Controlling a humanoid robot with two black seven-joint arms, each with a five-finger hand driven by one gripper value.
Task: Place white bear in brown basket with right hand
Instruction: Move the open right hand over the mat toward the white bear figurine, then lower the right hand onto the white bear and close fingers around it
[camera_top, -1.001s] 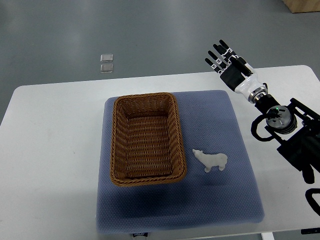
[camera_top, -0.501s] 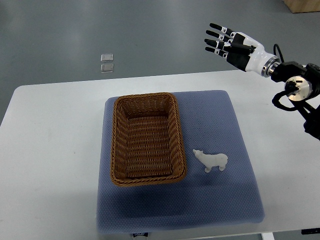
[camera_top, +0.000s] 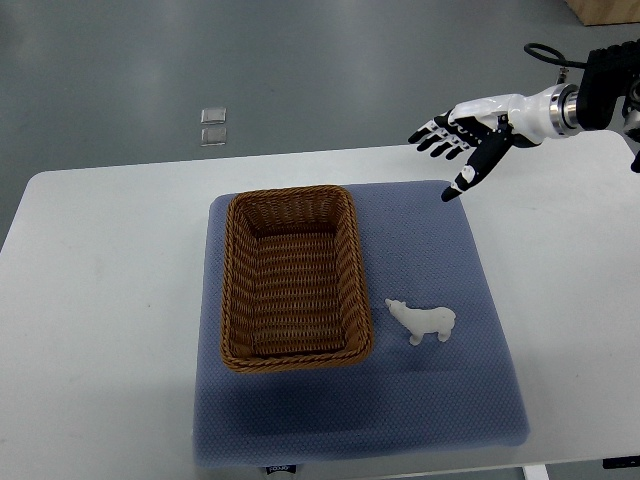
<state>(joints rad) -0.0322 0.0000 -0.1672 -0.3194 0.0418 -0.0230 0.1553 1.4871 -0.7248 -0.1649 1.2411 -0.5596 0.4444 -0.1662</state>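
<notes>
Right hand (camera_top: 465, 135) up over the far right of the table (camera_top: 100, 300), arm coming in from the upper right corner. White shell along the back of the hand, black fingers (camera_top: 432, 138) spread and relaxed, pointing left, with the thumb angled down toward the far right corner of the mat (camera_top: 450, 400). Nothing gripped. Wrist roughly level, a metal ring and black forearm behind it, a black cable looping above.

Bear (camera_top: 423, 321) lying on the mat, just right of the basket (camera_top: 292, 280), near its front right corner but not touching. Head pointing left toward the basket. White, small, on its side or standing: cannot tell from above.

Basket brown and woven, rectangular, long side running front to back, sitting on the left half of the blue-grey mat. Nothing inside.

Hand well apart from the bear, farther back and to the right, above the mat's far edge rather than over the toy.

Two small clear squares (camera_top: 213, 125) on the grey floor beyond the table.
</notes>
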